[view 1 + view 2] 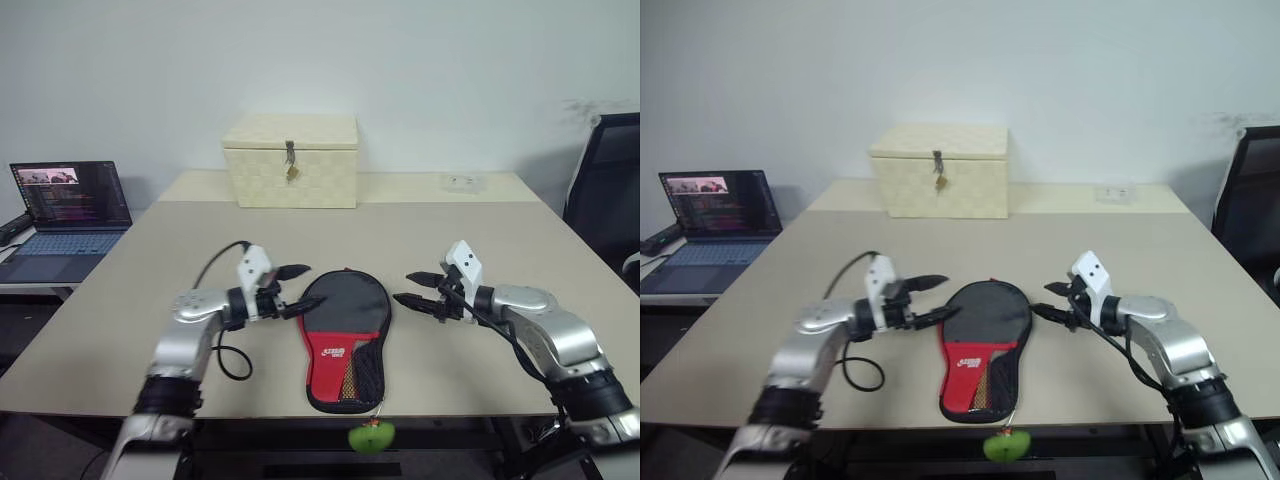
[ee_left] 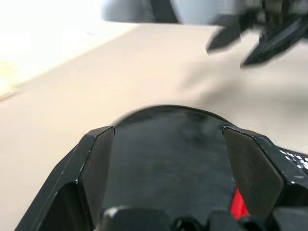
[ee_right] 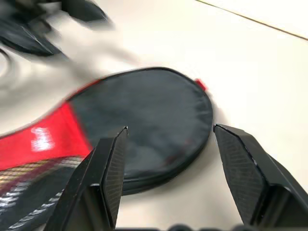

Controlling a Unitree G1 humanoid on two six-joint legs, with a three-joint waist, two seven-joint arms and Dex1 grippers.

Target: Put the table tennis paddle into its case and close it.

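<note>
Black fabric with a red panel, the case (image 1: 345,335) lies flat near the front edge of the table (image 1: 470,240), its round end pointing toward the far wall and its narrow end toward the front rim. A white logo sits on the red panel, a black mesh pocket covers the narrow part, and a green pompom pull (image 1: 371,435) hangs over the table's front edge. The case reads as soft and slightly puffed, with a dark seam running round its rim; whether the table tennis paddle is inside cannot be told.

On either side of the round end, bare tabletop opens out. The left gripper (image 1: 296,291) hovers just beside the case's left rim, its two black fingers spread apart and holding nothing; the lower finger's tip comes close to the case's edge. The right gripper (image 1: 418,289) hangs on the other side, a little apart from the case, its fingers also spread and empty. In the right wrist view the textured pads (image 3: 114,173) frame the round end.

Smooth beige tabletop stretches wide and bare to the right and behind the case. At the far edge stands a cream woven box (image 1: 291,160) with a metal latch, well apart from the case. Off the table's left side an open laptop (image 1: 68,215) sits on a lower surface, and a black chair (image 1: 605,190) stands past the right edge
</note>
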